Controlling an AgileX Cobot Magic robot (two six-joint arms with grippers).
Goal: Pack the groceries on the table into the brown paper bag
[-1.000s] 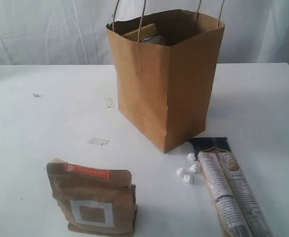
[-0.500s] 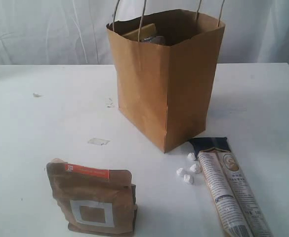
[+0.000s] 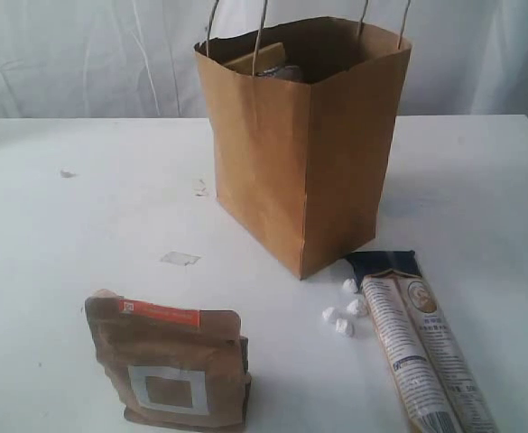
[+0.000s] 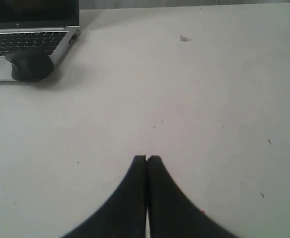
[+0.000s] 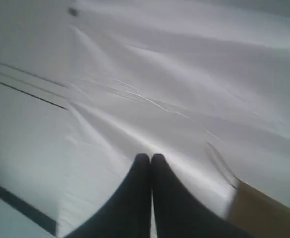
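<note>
Where it stands, the brown paper bag [image 3: 265, 153] gapes open.

I can't read one word from here. The brown pouch [image 3: 169, 370], near the table's [image 3: 65, 234] front edge, has tiny white print on its orange strip [image 3: 160, 313], too small to make out. The long beige printed packet [image 3: 426, 361], by the front right corner, shows lines of lettering and a round emblem [image 3: 416, 294], all illegible.

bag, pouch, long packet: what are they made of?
brown paper bag: matte kraft paper, with sharp folded corners and soft creases.
brown pouch: looks like matte kraft paper too, with crumpled edges; any lining isn't visible.
long beige packet: probably printed plastic film, smooth and faintly glossy.
</note>
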